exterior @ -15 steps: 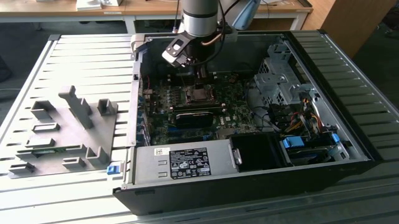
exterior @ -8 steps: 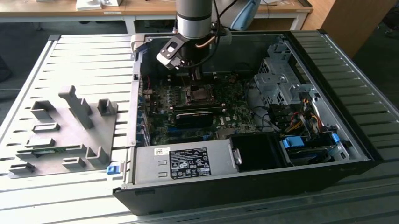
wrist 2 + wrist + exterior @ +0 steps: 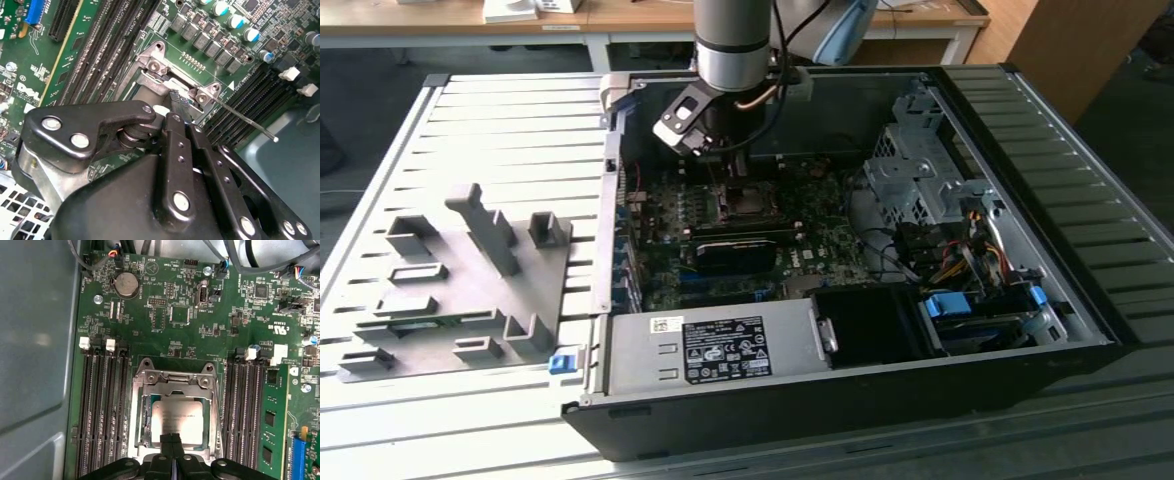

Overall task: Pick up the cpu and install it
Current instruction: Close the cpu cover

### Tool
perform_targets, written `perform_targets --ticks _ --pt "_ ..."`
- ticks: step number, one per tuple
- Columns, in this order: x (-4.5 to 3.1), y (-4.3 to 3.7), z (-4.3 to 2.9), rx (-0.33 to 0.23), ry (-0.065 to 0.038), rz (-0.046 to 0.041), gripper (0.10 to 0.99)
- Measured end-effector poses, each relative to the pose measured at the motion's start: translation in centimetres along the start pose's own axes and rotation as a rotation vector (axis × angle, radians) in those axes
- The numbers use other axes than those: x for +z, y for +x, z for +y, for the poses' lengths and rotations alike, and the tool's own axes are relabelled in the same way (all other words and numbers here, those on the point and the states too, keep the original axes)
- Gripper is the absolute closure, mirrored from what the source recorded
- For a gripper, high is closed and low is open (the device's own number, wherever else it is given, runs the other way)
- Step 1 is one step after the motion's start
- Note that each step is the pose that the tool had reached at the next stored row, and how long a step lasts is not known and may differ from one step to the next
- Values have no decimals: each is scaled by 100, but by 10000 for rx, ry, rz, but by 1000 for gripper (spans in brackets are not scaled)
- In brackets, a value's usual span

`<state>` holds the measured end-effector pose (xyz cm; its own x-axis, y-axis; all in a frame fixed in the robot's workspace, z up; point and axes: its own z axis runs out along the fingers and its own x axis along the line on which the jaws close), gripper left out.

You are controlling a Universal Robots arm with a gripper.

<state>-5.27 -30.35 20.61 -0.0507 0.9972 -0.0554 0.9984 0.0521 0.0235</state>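
You see the gripper point(image 3: 171, 436) with its jaws closed together and nothing between them, the tips just above one edge of the cpu point(image 3: 178, 416). The cpu lies flat inside the metal socket frame point(image 3: 175, 377), between two banks of memory slots point(image 3: 102, 405) near the middle of the motherboard point(image 3: 165, 315). The open computer case point(image 3: 854, 400) sits toward the exterior view's right edge of the tabletop point(image 3: 494, 130), and a grey fixture plate point(image 3: 454, 270) lies toward the left edge.

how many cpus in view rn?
1. The cpu lies flat in the motherboard socket, with the pincer tips at one edge of it. Another could be hidden behind the arm.
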Motion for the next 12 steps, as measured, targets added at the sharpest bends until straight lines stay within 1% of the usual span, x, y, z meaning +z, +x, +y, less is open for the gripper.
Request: perform_targets --ticks 4,9,12 --pt "34 2 -1 0 0 1 980" --pt "55 3 1 1 0 0 980" --pt "60 2 27 1 1 -2 980"
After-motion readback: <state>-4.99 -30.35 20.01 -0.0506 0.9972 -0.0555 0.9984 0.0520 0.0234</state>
